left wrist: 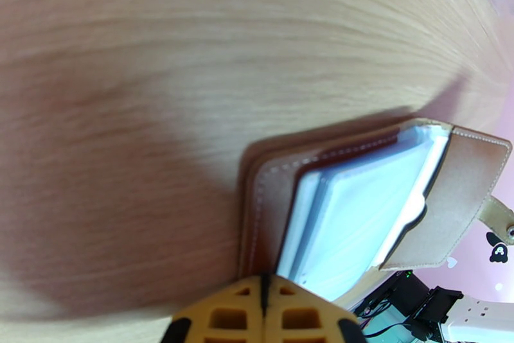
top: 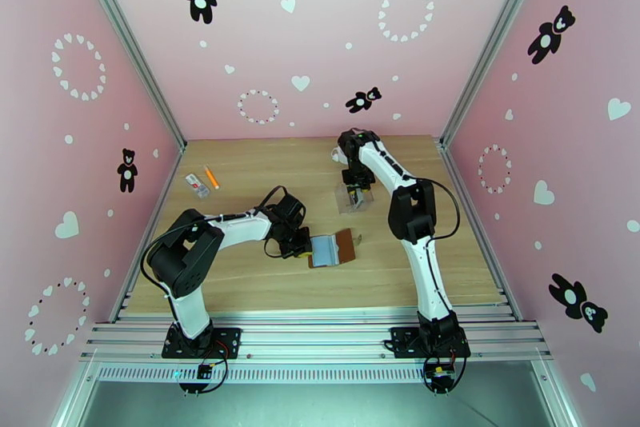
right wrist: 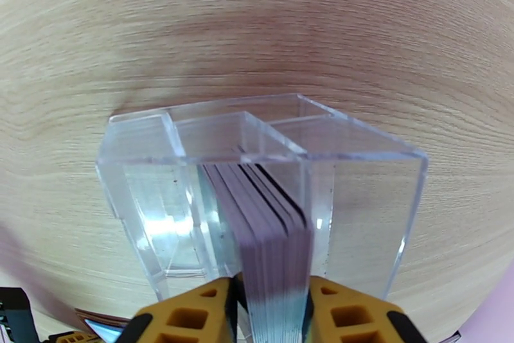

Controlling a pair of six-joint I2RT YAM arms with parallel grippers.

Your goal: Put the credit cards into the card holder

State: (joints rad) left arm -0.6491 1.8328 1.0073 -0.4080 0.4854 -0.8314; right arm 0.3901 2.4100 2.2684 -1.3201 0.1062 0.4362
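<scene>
The right claw (right wrist: 275,306) squeezes a thick stack of credit cards (right wrist: 266,222) standing in a clear box (right wrist: 366,203), bottom middle of its view. It could lift too many at once and drop some on the surface (right wrist: 257,29). The left claw (left wrist: 263,302) is clenched on the edge of the open card holder (left wrist: 466,196), lower right of its view. That close view shows see-through pockets; the top view shows box and holder apart.
</scene>
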